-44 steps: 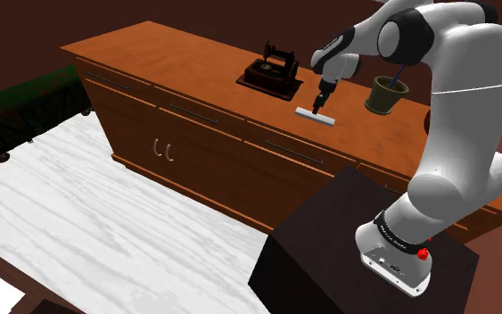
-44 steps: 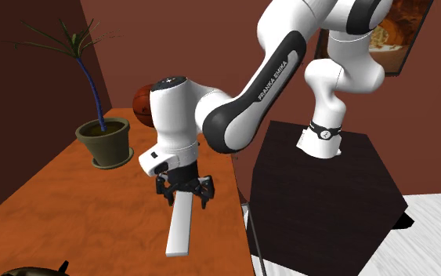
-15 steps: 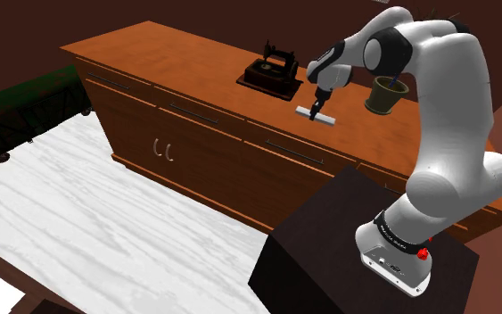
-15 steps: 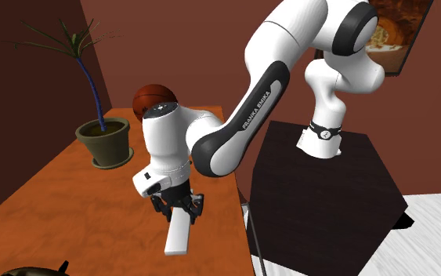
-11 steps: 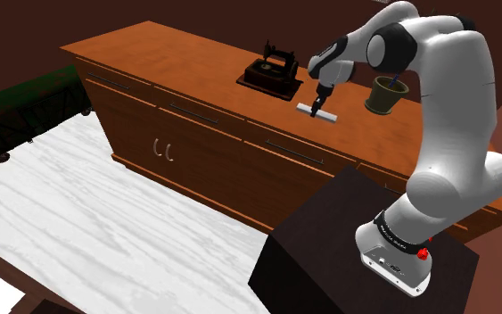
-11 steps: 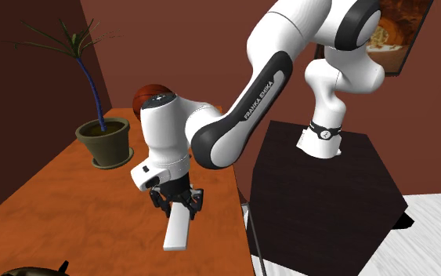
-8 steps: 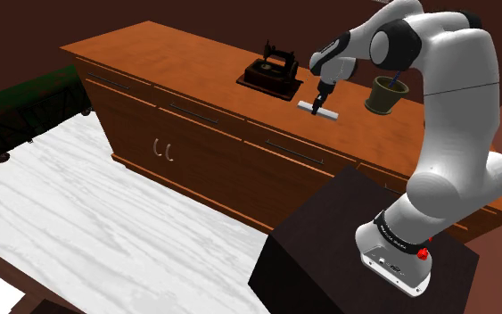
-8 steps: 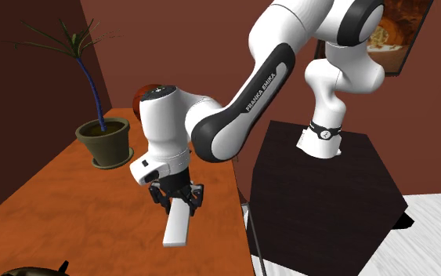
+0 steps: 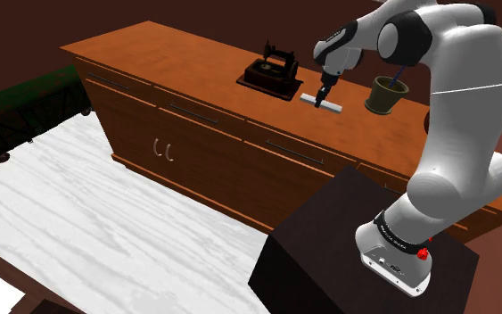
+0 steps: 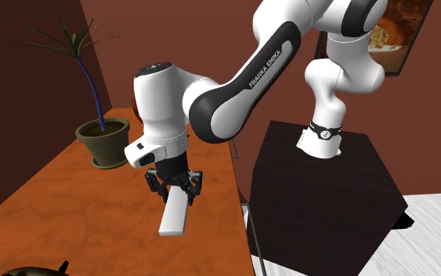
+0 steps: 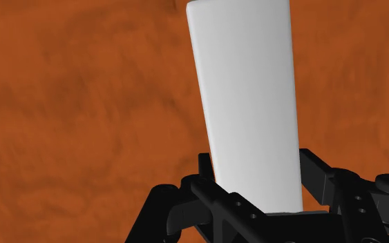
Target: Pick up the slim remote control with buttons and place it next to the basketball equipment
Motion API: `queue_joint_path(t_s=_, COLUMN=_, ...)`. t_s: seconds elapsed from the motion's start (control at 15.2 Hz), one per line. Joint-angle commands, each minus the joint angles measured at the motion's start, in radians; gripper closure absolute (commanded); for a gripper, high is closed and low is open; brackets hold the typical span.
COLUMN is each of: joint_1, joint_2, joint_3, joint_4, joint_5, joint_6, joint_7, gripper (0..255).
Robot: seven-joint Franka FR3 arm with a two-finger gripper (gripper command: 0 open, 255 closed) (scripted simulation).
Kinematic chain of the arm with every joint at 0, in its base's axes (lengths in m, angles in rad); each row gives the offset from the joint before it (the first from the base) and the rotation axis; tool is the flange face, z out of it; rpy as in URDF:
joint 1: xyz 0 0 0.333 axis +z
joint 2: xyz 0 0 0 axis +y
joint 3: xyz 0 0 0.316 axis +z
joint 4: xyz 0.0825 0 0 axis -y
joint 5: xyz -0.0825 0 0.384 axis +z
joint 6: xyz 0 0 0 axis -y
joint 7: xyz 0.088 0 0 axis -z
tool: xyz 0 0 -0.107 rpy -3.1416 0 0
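Note:
My black gripper (image 9: 323, 92) is shut around the middle of a slim, plain white remote (image 9: 323, 102). The remote hangs level, a little above the orange-brown wooden counter (image 9: 177, 62). In the second exterior view the gripper (image 10: 173, 192) clasps the remote (image 10: 175, 213) near the counter's (image 10: 77, 212) front edge, one end pointing towards the camera. In the wrist view both fingers press the remote's (image 11: 244, 103) long sides, the gripper (image 11: 255, 190) around its middle over the counter (image 11: 82, 103). The arm's white link covers the basketball in the second exterior view.
A potted plant (image 9: 387, 94) stands on the counter just beyond the gripper, also the potted plant (image 10: 105, 141) at the second exterior view's left. A dark old sewing machine (image 9: 271, 71) sits near the shoulder view's middle. The black stand (image 9: 365, 259) is in front of the cabinet drawers.
The gripper has risen with the remote held in it, lifting it off the counter and carrying it slightly towards the plant.

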Motion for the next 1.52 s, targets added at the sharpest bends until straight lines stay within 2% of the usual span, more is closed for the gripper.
queue_joint_path(t_s=0.0, joint_1=0.004, joint_2=-0.015, joint_3=-0.005, joint_4=0.004, joint_5=-0.007, joint_6=-0.019, joint_7=0.005, gripper=255)
queue_joint_path(t_s=1.45, joint_1=0.026, joint_2=-0.157, joint_3=-0.047, joint_4=0.091, joint_5=-0.073, joint_6=-0.239, joint_7=0.047, gripper=255)
